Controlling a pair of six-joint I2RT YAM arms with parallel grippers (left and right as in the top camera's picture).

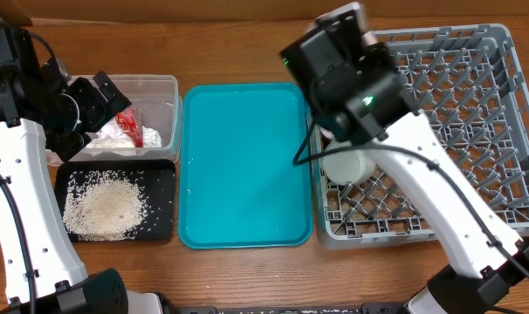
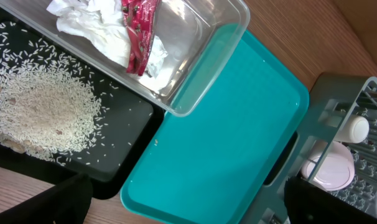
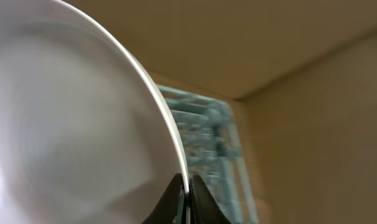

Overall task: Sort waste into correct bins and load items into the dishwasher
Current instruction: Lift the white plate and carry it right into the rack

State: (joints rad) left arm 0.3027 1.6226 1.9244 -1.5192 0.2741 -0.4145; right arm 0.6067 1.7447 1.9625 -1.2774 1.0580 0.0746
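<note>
There are one clear tub [image 1: 155, 87], one black tray [image 1: 162, 174], one teal tray [image 1: 243, 166] and one grey dish rack [image 1: 474, 105], plus one crumpled napkin [image 1: 114, 135], one red wrapper [image 1: 132, 124], one heap of rice [image 1: 103, 208], one white cup [image 2: 350, 129] and at least one bowl [image 2: 328, 171].

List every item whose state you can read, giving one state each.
left gripper: open, over the clear tub.
right gripper: shut on the rim of a round dish.
clear tub: holds napkin and red wrapper.
black tray: holds loose rice.
dish rack: holds a white cup.
teal tray: flat on the table.
</note>
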